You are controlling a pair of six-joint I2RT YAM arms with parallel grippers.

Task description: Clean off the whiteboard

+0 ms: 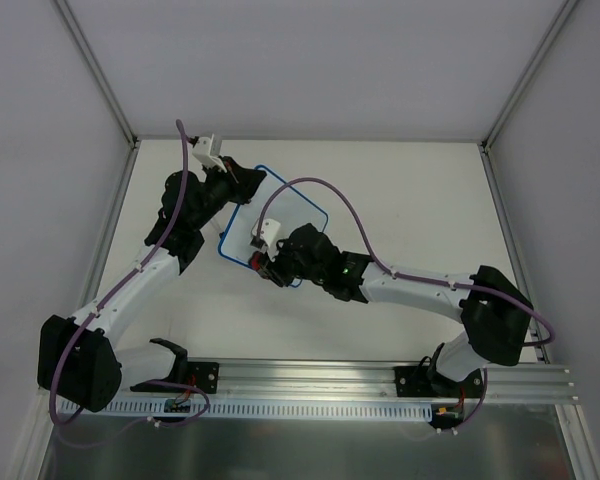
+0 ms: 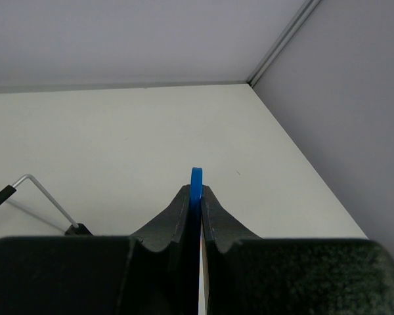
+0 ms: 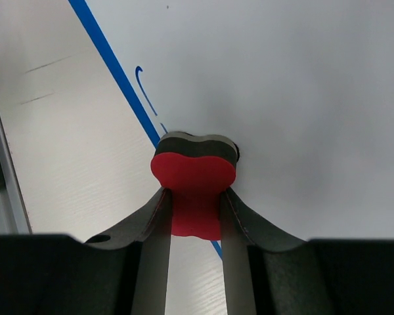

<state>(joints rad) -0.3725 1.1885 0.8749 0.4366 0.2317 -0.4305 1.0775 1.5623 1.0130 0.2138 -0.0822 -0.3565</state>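
The left gripper (image 2: 196,193) pinches the whiteboard (image 1: 280,205) by its far rim mid-table, while the right gripper (image 3: 194,197), clamped on the red eraser (image 3: 194,174), rests at the board's near edge, with what seems a blue stroke (image 3: 143,85) just ahead-left.

Smooth whiteboard (image 3: 282,79), matt red eraser (image 3: 194,177)

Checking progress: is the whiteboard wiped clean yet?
Not clean: a blue pen stroke shows on the whiteboard near the red eraser.

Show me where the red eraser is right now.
In the right wrist view, the red eraser sits pinched in the right gripper, on the whiteboard beside its blue rim.
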